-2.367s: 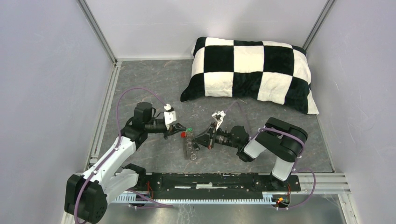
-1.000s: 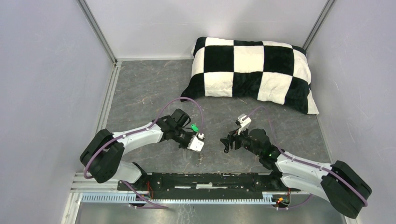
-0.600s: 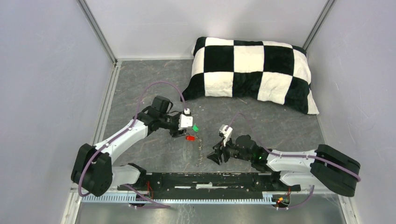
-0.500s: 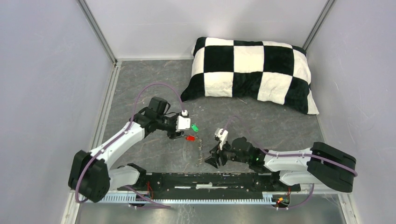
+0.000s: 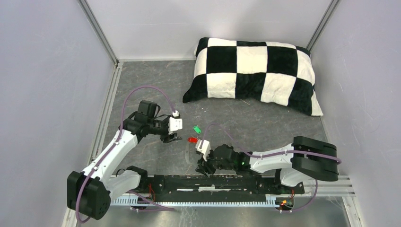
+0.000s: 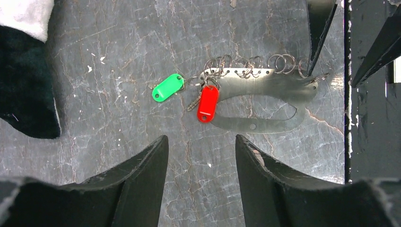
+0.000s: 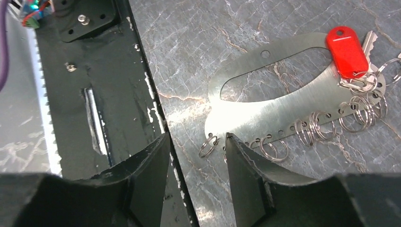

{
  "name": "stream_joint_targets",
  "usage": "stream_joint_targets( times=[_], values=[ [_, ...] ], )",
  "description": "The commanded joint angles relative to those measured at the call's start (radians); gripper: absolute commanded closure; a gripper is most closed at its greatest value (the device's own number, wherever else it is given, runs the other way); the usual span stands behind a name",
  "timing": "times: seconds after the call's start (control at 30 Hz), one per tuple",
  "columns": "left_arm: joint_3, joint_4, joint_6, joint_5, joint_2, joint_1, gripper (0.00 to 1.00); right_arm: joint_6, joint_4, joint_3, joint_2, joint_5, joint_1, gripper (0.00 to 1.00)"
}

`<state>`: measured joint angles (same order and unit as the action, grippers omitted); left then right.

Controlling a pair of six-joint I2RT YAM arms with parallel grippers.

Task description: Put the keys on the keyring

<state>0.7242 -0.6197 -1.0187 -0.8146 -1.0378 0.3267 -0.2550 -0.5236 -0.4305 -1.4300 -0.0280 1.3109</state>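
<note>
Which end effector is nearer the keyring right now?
Right. The right end effector has its tips at the keyring's end opposite the red tag; the left end effector sits clear of it, off to the side by that tag.

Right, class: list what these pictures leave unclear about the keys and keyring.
Top view: keyring faint, its near end under the right gripper; rings too small.
Left wrist view: one key blade between green tag and red tag; whose, unclear.
Right wrist view: green tag beyond the frame; red tag hides part of that key.
</note>
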Motion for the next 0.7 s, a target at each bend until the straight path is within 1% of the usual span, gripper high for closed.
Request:
stream_joint_targets(
  times=[0.0, 0.33, 0.4, 0.57, 0.67],
  values=[
    [-0.012, -0.017, -0.027, -0.033, 0.037, -0.016, 0.4, 0.039, 0.072, -0.085, -0.06, 0.086, 0.022, 0.49],
    [-0.013, -0.02, -0.014, -0.042, 0.069, -0.032, 0.4, 0.035, 0.184, -0.173, -0.132, 0.166, 0.045, 0.58],
    [-0.009, -0.021, -0.016, -0.045, 0.074, -0.032, 0.4, 0.032, 0.199, -0.182, -0.138, 0.171, 0.045, 0.63],
    [-0.003, -0.034, -0.027, -0.048, 0.083, -0.034, 0.41, 0.027, 0.211, -0.167, -0.102, 0.188, 0.05, 0.71],
    [-0.003, -0.06, -0.055, -0.061, 0.086, -0.034, 0.41, 0.053, 0.195, -0.159, -0.072, 0.18, 0.05, 0.79]
  ],
)
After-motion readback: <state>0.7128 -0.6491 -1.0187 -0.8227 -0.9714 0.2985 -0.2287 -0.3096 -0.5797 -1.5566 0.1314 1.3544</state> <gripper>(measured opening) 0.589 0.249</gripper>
